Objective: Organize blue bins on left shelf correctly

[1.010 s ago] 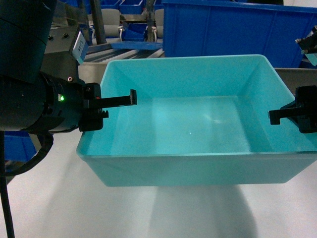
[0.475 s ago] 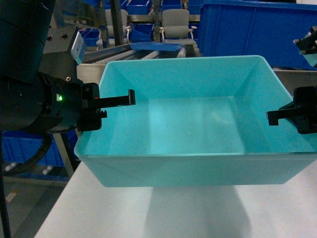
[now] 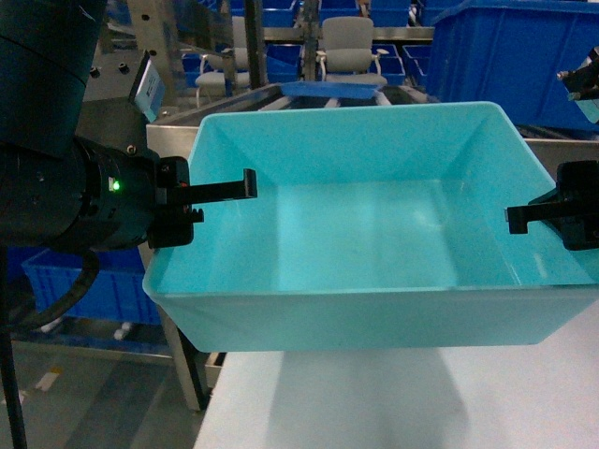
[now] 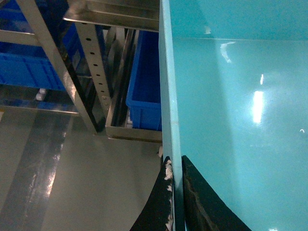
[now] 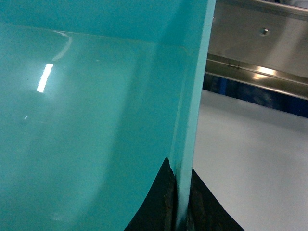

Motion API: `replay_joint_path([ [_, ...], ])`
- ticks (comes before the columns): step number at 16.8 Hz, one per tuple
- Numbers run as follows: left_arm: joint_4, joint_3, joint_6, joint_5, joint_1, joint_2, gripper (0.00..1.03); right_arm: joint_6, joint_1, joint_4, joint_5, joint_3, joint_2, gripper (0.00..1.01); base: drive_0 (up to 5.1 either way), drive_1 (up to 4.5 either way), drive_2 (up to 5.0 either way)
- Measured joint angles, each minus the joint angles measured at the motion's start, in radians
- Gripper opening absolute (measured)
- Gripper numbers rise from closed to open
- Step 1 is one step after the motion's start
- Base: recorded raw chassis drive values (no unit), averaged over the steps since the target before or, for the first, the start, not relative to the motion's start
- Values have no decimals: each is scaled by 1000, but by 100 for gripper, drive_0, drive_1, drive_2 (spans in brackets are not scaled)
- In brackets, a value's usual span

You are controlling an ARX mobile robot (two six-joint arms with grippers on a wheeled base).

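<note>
Both pincers, left pincer (image 3: 245,184) and right pincer (image 3: 520,217), are pinching opposite short walls of the turquoise bin (image 3: 365,309); the left shelf (image 3: 187,103) is lying beyond the bin's far-left corner.

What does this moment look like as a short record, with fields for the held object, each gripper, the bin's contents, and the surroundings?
held object: turquoise bin, lifted clear of the white tabletop
left gripper: shut on the bin's left wall, one finger each side
right gripper: shut on the bin's right wall, one finger each side
bin contents: empty
bin attitude: roughly level
behind: stainless-steel shelf with roller tracks, royal-blue tubs, grey chairs
below left: royal-blue tub on a low shelf level
</note>
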Motion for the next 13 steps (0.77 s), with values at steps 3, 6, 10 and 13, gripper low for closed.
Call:
replay_joint_path([
  [3, -1, 0, 0, -1, 0, 0, 2, 0, 0, -1, 0, 0, 0, 2, -462, 385, 100],
  [6, 0, 0, 0, 0, 0, 0, 2, 0, 0, -1, 0, 0, 0, 2, -462, 385, 100],
  [10, 0, 0, 0, 0, 0, 0, 2, 0, 0, 0, 0, 0, 0, 2, -489, 151, 336],
  [13, -1, 0, 0, 0, 0, 0, 2, 0, 0, -2, 0, 0, 0, 2, -500, 210, 272],
])
